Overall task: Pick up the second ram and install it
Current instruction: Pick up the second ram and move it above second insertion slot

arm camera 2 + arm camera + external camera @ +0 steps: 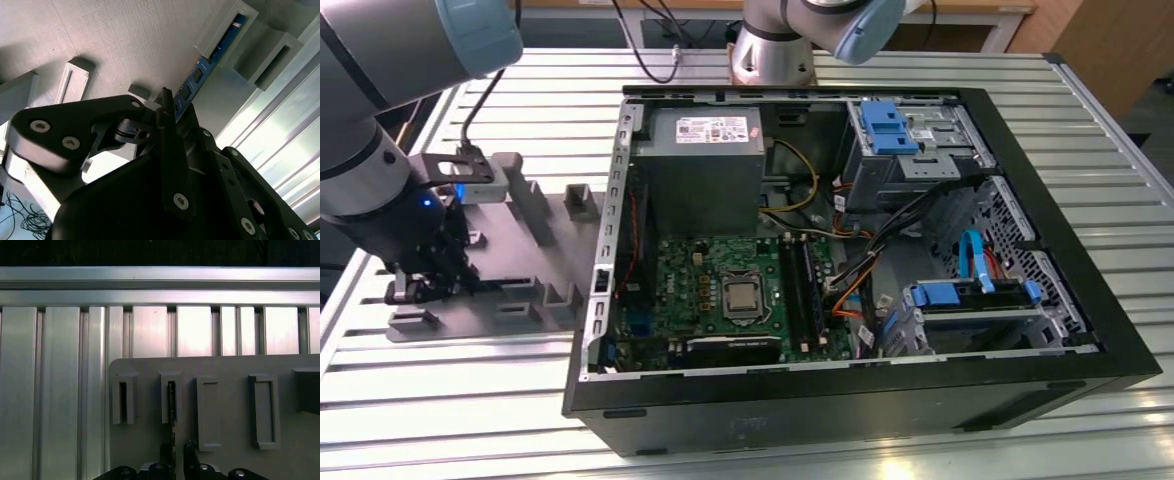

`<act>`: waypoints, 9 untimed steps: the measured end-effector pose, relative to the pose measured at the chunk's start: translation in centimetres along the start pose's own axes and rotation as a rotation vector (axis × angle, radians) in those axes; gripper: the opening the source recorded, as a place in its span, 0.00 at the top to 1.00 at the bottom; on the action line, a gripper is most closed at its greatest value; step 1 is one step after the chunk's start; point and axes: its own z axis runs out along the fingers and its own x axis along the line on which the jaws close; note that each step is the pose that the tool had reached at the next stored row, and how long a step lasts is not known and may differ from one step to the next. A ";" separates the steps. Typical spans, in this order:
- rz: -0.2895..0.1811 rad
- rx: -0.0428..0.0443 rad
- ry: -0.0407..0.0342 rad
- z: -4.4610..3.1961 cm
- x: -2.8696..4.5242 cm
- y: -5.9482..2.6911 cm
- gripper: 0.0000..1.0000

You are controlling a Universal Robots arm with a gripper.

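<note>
The claw [422, 287] hangs low over the grey fixture plate [500, 312] on the ribbed metal desk [454, 400], and we see its black fingers [166, 456] set slightly apart, one on each side of the second ram [172, 412]. In the first wrist view the ram shows as a thin edge running straight out from between the fingertips. One finger sits just beside it and a narrow gap is visible on the other side, so we read the claw as spread around the stick, not pinching it.

In the second wrist view the claw [181, 114] straddles the near end of the ram [206, 64], a bluish board with dark chips standing on edge. Its far end sits in the slot of a grey fixture block [227, 30].

The open computer case [1067, 330], with its green motherboard [700, 290], stands well apart from the claw on the same desk.
</note>
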 end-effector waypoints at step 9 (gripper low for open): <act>0.000 0.0000 0.0000 0.01 0.00 0.00 0.86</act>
